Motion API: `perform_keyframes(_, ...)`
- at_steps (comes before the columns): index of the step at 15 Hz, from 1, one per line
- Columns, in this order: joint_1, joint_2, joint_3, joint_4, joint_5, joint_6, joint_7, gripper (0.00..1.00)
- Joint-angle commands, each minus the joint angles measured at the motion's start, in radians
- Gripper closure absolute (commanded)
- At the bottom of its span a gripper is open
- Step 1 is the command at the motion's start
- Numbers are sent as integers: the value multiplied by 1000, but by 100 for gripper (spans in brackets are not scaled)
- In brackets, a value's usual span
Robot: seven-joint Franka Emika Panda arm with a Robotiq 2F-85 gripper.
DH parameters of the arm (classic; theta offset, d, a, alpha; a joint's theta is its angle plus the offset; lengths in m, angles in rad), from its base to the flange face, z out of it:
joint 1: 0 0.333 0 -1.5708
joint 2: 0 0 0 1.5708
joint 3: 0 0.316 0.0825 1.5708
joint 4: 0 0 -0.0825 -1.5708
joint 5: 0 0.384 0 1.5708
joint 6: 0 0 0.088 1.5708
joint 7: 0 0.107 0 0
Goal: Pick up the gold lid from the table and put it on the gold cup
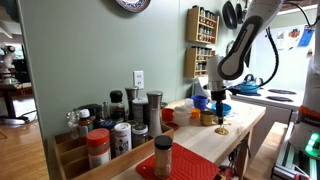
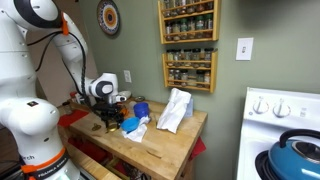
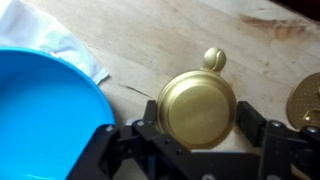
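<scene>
The gold lid (image 3: 197,108) is a round shiny disc with a small knob at its far side. It sits between my gripper's (image 3: 198,118) two black fingers, which are closing in on its left and right edges. In an exterior view the lid (image 1: 221,124) is under the gripper (image 1: 220,108), just above the wooden table. A gold piece cut off by the right edge of the wrist view looks like a flat disc with small holes (image 3: 306,100). In an exterior view the gripper (image 2: 113,120) is low over the table's left end.
A blue bowl (image 3: 40,110) lies close on the left of the gripper, with a white cloth (image 3: 70,45) beyond it. Several jars and bottles (image 1: 120,130) crowd one end of the table (image 1: 200,148). A stove with a blue kettle (image 2: 295,155) stands beside it.
</scene>
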Motion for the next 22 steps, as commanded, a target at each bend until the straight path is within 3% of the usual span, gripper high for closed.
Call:
perform_keyframes(1,-6,14,-3,1,-21,17,17,33)
perform_keyframes(4,-9,-10,-5,-13,-16,13,10,35)
perform_keyframes(7,-14,-21,-10,-12,-17,3,8,45)
perform_keyframes(14,-23,-57,-23,-11,-21,-18,6,49)
perform_keyframes(15,-26,-60,-26,-12,-23,-19,8,43)
perform_keyframes(16,-27,-48,-27,-2,-25,-19,14,27)
perform_keyframes(20,-25,-24,-24,1,-21,-15,18,3)
perform_keyframes(22,-24,-24,-22,1,-12,-22,12,0)
